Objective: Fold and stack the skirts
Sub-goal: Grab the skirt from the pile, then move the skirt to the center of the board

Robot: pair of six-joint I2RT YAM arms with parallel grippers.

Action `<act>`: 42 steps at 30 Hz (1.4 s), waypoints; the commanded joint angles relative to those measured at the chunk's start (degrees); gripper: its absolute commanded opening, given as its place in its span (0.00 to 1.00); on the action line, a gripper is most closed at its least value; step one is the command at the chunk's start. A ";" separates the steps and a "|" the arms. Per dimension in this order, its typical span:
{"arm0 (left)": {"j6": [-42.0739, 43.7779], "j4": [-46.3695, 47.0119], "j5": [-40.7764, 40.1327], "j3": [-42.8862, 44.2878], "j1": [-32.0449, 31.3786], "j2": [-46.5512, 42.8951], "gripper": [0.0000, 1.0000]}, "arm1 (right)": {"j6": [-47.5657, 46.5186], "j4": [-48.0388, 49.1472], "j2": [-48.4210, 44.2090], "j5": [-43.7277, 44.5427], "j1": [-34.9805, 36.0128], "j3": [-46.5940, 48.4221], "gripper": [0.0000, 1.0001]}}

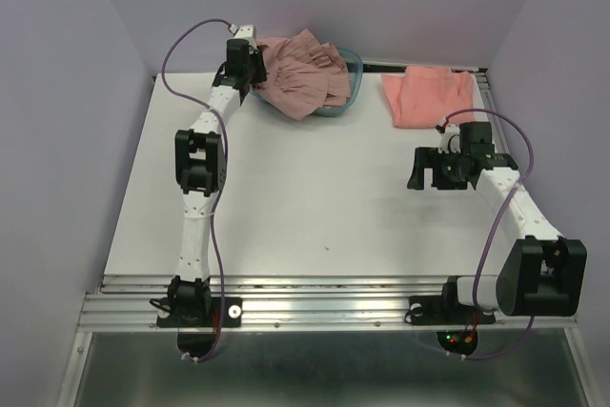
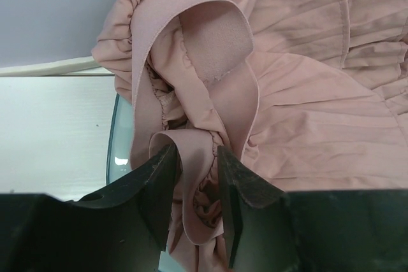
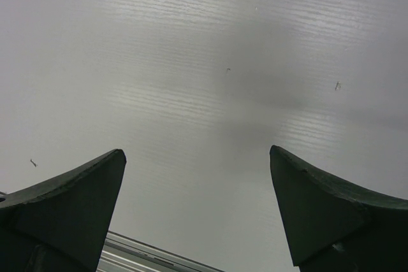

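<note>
The mauve-pink pleated skirt (image 1: 305, 71) lies bunched in and over the teal tub (image 1: 349, 92) at the back of the table. My left gripper (image 1: 243, 69) is at its left edge, and in the left wrist view the jaws (image 2: 194, 186) are closing on a fold of the skirt's waistband (image 2: 204, 49). The coral-salmon skirt (image 1: 429, 94) lies folded flat at the back right. My right gripper (image 1: 419, 169) hovers open and empty over bare table just in front of it; the right wrist view shows its fingers (image 3: 319, 202) wide apart.
The tub's translucent rim (image 2: 113, 138) shows beside the cloth in the left wrist view. A metal rail (image 1: 286, 293) runs along the near edge of the white table. Purple walls close in the back and sides.
</note>
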 commanded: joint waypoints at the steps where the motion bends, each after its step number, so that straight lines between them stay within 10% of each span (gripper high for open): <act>1: -1.09 2.35 0.89 2.28 0.16 -0.14 0.42 | -0.37 -0.23 0.71 0.77 0.48 1.42 1.00; 12: -1.45 2.35 1.51 2.63 0.16 0.47 0.36 | -0.37 -0.14 1.15 1.38 0.48 1.86 1.00; 18: -0.22 2.35 1.60 3.33 0.25 -1.01 0.00 | -0.20 -0.49 0.97 1.82 0.48 2.56 1.00; 42: 12.52 8.95 8.62 10.28 -7.92 -39.23 0.00 | 0.68 0.21 -6.58 1.21 0.48 5.10 1.00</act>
